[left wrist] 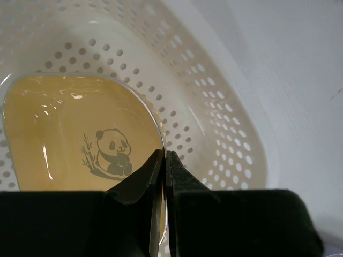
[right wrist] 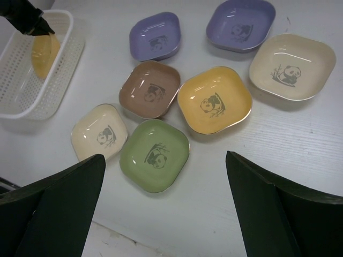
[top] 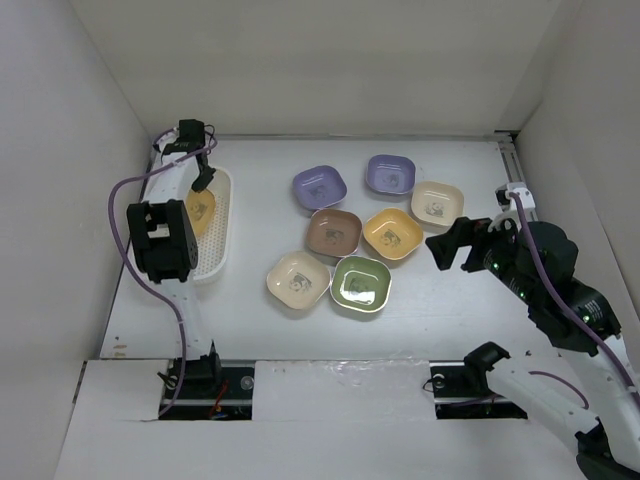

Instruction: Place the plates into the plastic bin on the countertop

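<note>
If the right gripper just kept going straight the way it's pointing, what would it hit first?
Probably the green plate, which sits between the open fingers of the right gripper in its wrist view. The orange-yellow plate lies just off that line. Depth is unclear.

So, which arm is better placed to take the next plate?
Right. The right fingers, open, hover near the far cream plate, while the left fingers are shut on a yellow plate in the bin.

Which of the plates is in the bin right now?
The orange-yellow rounded-square dish pinched at its rim by the left gripper, inside the cream-white perforated plastic bin. The other seven, a second orange-yellow one among them, lie on the white countertop.
</note>
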You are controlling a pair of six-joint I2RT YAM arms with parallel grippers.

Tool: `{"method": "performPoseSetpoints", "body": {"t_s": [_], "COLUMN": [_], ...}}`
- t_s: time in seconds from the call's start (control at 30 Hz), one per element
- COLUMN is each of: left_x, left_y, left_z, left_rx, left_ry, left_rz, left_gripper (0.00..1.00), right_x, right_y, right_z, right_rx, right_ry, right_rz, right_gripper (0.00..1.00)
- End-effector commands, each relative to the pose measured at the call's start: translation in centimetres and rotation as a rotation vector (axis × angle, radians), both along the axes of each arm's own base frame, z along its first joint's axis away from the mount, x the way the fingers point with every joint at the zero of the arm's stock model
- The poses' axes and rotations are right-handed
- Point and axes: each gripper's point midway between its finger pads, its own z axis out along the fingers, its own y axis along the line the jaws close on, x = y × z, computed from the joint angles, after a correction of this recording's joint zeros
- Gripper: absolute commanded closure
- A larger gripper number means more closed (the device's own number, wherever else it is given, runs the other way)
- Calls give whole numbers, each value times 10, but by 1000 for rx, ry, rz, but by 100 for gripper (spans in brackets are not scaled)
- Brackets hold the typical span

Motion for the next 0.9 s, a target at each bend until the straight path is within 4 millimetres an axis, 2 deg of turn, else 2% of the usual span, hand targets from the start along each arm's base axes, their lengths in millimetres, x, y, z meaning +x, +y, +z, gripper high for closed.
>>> {"method": "performPoseSetpoints", "body": {"t_s": [0.0,0.03,0.13,0.17,0.2,0.27,0.33,0.4,0.43,0.5,0.53,0.57,0.6,0.63,0.67,0.7,0.73,0.77,0.8,0.87], "left_x": [26,25,25,25,20,18,12,8,1,-2,-12,-11,-14,-19,-31,-35,-40,-52,-60,-73], "left_y": [3,3,3,3,2,8,6,-2,-5,-21,-29,-46,-61,-73,-97,-114,-128,-156,-171,-192], "left_z": [39,42,38,42,43,51,73,90,110,137,158,177,187,197,209,218,219,220,216,210], "left_rx": [10,10,10,11,11,34,46,60,68,56,47,38,20,29,23,14,15,15,15,19], "left_ry": [-117,-114,-112,-127,-124,-145,-181,-211,-251,-321,-374,-449,-488,-515,-548,-571,-570,-566,-558,-554], "left_rz": [11,11,11,11,11,38,51,41,40,-13,-47,-96,-147,-202,-260,-308,-350,-421,-466,-506], "left_gripper": [97,95,76,66,43,23,3,0,0,0,0,0,0,0,0,0,0,0,0,0], "right_x": [4,4,4,4,4,3,5,5,5,6,7,7,7,8,8,11,12,12,12,11], "right_y": [-1,-1,-1,-1,-1,1,2,2,2,2,3,1,1,-1,-1,-2,-4,-6,-9,-15], "right_z": [7,7,7,7,7,7,5,5,5,7,3,3,3,3,3,1,5,10,7,17], "right_rx": [23,23,23,23,23,25,21,21,21,26,22,19,19,16,16,8,9,12,-6,-12], "right_ry": [-29,-29,-29,-29,-29,-28,-20,-20,-20,-29,-21,-22,-22,-24,-24,-18,-28,-39,-36,-59], "right_rz": [-15,-15,-15,-15,-15,-7,-7,-7,-7,-7,-7,-15,-15,-27,-27,-40,-53,-62,-67,-91], "right_gripper": [0,0,0,0,0,0,0,0,0,0,0,0,0,0,0,0,0,0,0,0]}}
